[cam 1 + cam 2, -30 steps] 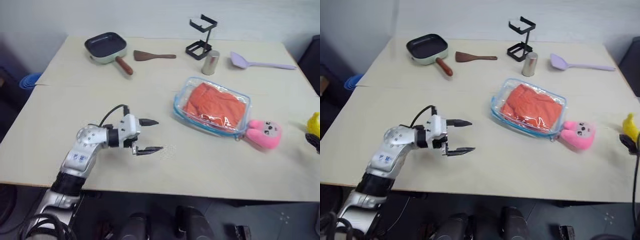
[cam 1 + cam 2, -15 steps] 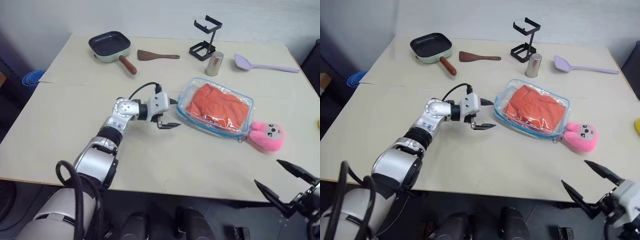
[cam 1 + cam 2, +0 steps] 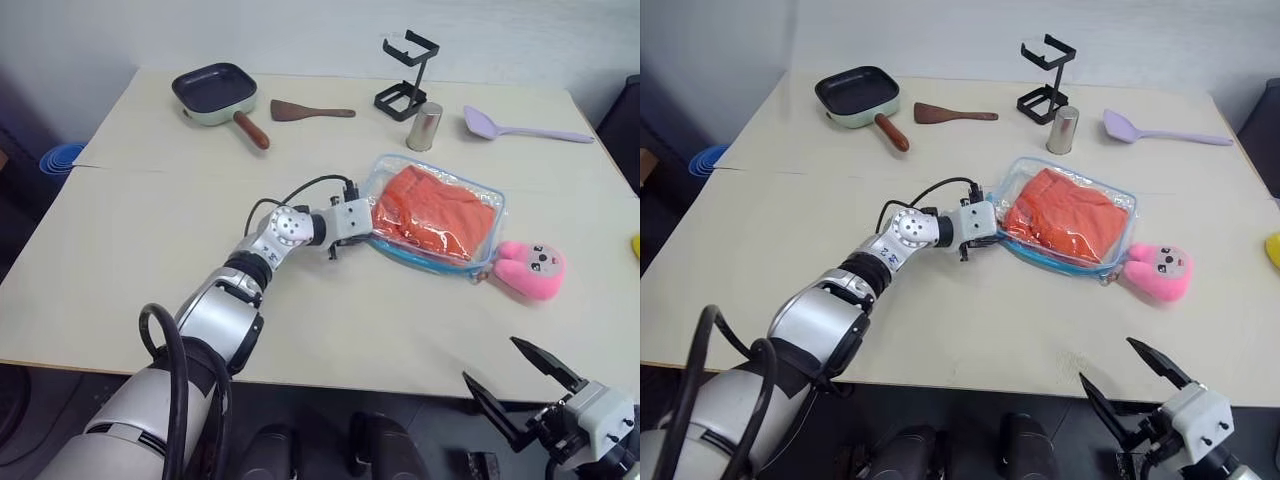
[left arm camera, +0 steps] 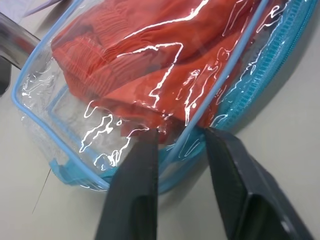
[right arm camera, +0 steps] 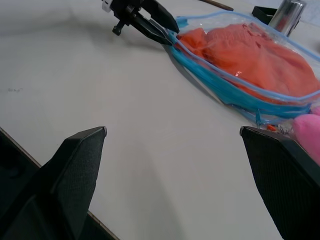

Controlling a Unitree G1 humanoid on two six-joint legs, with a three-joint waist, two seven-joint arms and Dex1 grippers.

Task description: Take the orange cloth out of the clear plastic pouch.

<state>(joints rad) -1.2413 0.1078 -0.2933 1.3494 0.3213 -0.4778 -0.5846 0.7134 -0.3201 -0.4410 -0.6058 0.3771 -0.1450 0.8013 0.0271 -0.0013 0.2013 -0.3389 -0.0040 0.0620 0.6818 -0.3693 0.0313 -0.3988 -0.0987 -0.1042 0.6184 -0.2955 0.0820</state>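
Left gripper (image 4: 180, 137) reaches level, fingers apparently pinching the clear plastic pouch (image 3: 480, 205) edge; wrinkled orange cloth (image 3: 435, 210) inside. Right gripper (image 3: 520, 385) gapes wide.

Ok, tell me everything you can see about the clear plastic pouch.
The clear plastic pouch is a flat, glossy see-through bag with rounded corners, light blue trim and a blue zipper along one edge. It lies on the table with the orange cloth folded inside. The left gripper pinches its near corner edge between its fingers. A pink plush toy sits against its far end.
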